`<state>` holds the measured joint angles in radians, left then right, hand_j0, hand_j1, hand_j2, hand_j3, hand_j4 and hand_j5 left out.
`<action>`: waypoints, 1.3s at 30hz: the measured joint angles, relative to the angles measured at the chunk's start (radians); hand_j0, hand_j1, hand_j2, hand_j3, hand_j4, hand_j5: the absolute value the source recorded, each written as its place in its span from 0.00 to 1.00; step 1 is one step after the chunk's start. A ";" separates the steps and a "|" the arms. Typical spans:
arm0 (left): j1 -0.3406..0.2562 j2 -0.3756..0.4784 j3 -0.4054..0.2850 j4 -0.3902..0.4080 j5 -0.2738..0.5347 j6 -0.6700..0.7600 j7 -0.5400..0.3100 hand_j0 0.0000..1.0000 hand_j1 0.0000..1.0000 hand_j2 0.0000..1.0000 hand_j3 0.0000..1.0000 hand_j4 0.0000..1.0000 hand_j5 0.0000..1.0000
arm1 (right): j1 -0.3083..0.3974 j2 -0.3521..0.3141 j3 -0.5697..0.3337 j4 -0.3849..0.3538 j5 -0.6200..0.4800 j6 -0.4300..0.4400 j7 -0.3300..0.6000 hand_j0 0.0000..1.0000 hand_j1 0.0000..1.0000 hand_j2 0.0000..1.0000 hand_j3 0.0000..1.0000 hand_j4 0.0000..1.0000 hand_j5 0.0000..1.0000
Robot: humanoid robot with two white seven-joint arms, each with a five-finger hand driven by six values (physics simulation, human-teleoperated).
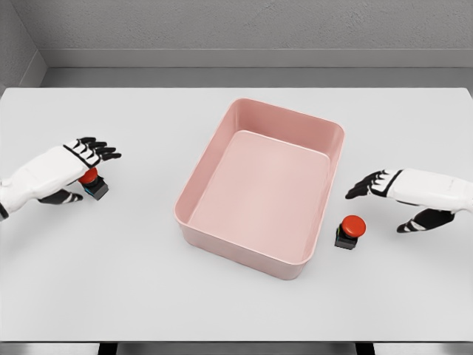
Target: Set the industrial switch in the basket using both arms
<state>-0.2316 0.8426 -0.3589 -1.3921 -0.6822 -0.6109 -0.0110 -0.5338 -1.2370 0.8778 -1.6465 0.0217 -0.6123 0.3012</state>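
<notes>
Two industrial switches lie on the white table, each a small black box with a red mushroom button. One switch (93, 183) sits at the left, partly covered by my left hand (83, 168), whose fingers are spread over it and whose thumb rests beside it, not closed around it. The other switch (349, 231) stands at the right, close to the pink basket's near right corner. My right hand (384, 198) hovers just right of and above that switch, fingers extended, holding nothing. The pink basket (199, 235) sits in the middle of the table with nothing inside.
The white table (111, 281) reaches the front edge at the bottom of the view. A grey wall and floor strip run behind its far edge. The basket's raised walls stand between the two hands.
</notes>
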 measured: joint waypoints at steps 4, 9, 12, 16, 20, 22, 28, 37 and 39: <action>0.000 -0.009 -0.013 0.010 -0.009 0.000 0.000 0.79 0.79 0.79 0.79 0.79 0.79 | -0.002 0.012 0.001 -0.006 0.001 0.000 0.010 0.88 0.88 0.88 0.88 0.88 0.88; 0.000 -0.006 -0.015 0.022 -0.010 0.000 0.003 0.63 0.63 0.63 0.63 0.63 0.63 | 0.000 0.027 0.006 -0.010 0.002 0.000 0.014 0.86 0.86 0.86 0.86 0.86 0.86; 0.000 -0.004 -0.016 0.024 -0.008 0.000 0.003 0.48 0.48 0.48 0.48 0.48 0.48 | 0.000 0.041 0.010 -0.013 0.002 0.000 0.026 0.85 0.85 0.85 0.85 0.85 0.85; 0.003 -0.003 -0.015 0.021 0.001 0.000 0.006 0.39 0.39 0.39 0.39 0.39 0.39 | 0.000 0.049 0.019 -0.015 0.003 0.000 0.034 0.80 0.80 0.80 0.80 0.80 0.80; 0.011 -0.003 -0.014 -0.020 0.001 0.000 0.004 0.30 0.30 0.30 0.30 0.30 0.30 | 0.000 0.059 0.022 -0.016 0.004 0.000 0.049 0.78 0.78 0.78 0.78 0.78 0.78; 0.012 0.000 -0.012 -0.068 0.002 0.000 0.003 0.29 0.29 0.29 0.29 0.29 0.29 | 0.000 0.062 0.023 -0.017 0.004 0.000 0.052 0.78 0.78 0.78 0.78 0.78 0.78; 0.000 0.011 -0.005 -0.177 0.018 0.000 0.000 0.28 0.28 0.28 0.28 0.28 0.28 | 0.000 0.067 0.029 -0.018 0.005 0.000 0.060 0.75 0.75 0.75 0.75 0.75 0.75; -0.061 0.002 0.017 -0.289 0.025 0.000 -0.010 0.28 0.28 0.28 0.28 0.28 0.28 | -0.002 0.076 0.032 -0.020 0.006 0.000 0.076 0.75 0.75 0.75 0.75 0.75 0.75; -0.066 -0.003 0.014 -0.312 0.025 -0.002 -0.011 0.28 0.28 0.28 0.28 0.28 0.28 | -0.002 0.078 0.033 -0.020 0.006 0.000 0.076 0.75 0.75 0.75 0.75 0.75 0.75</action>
<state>-0.2976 0.8393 -0.3446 -1.7042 -0.6572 -0.6128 -0.0225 -0.5354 -1.1588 0.9103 -1.6668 0.0282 -0.6126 0.3772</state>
